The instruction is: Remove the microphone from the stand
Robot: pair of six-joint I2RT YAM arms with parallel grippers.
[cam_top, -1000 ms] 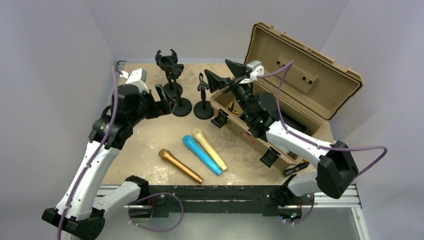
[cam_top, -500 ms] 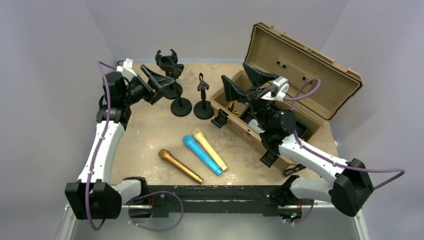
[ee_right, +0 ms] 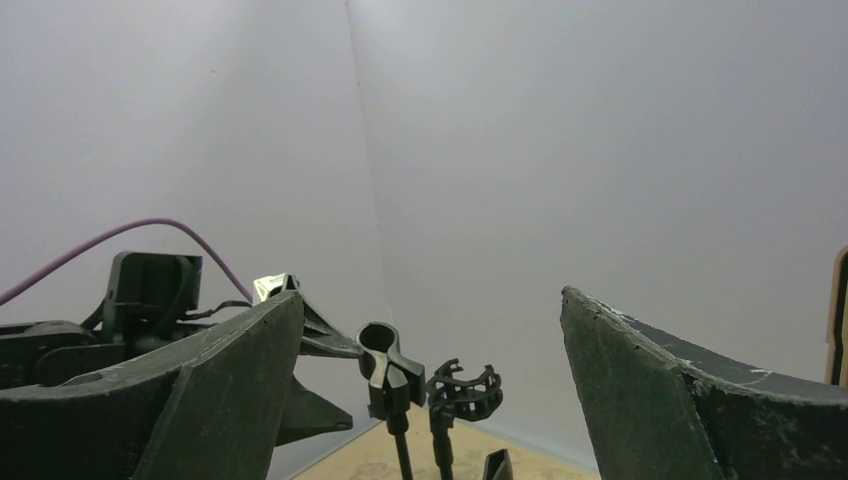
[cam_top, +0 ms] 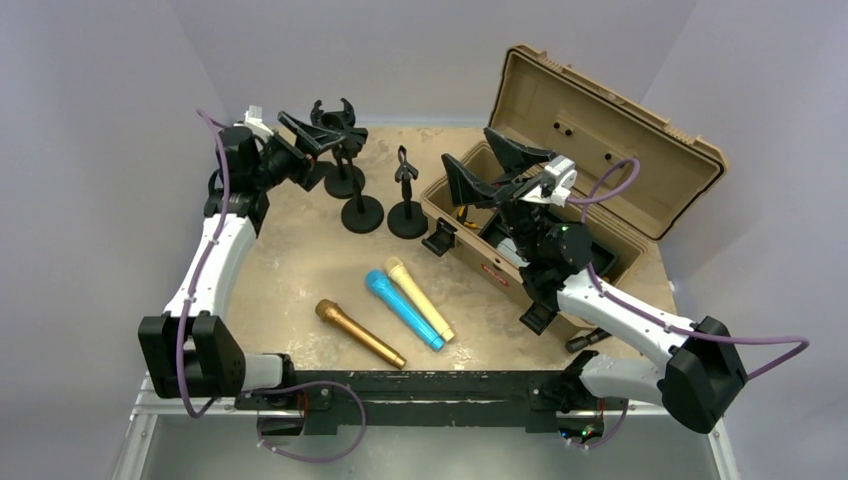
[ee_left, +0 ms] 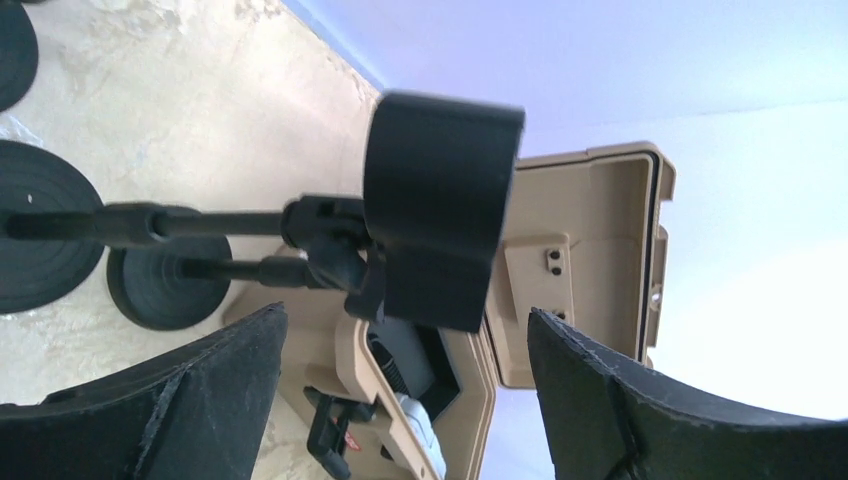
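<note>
Bronze microphone well apart from left hand.

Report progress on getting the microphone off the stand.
Done, apparently: none of the stands shows a microphone, and three microphones lie on the table. In hand: nothing; the left gripper and right gripper are open and empty. Left: seemingly nothing.

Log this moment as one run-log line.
left gripper: open, facing stand clip | right gripper: open, raised by case | microphones: three, flat on table, none clipped
</note>
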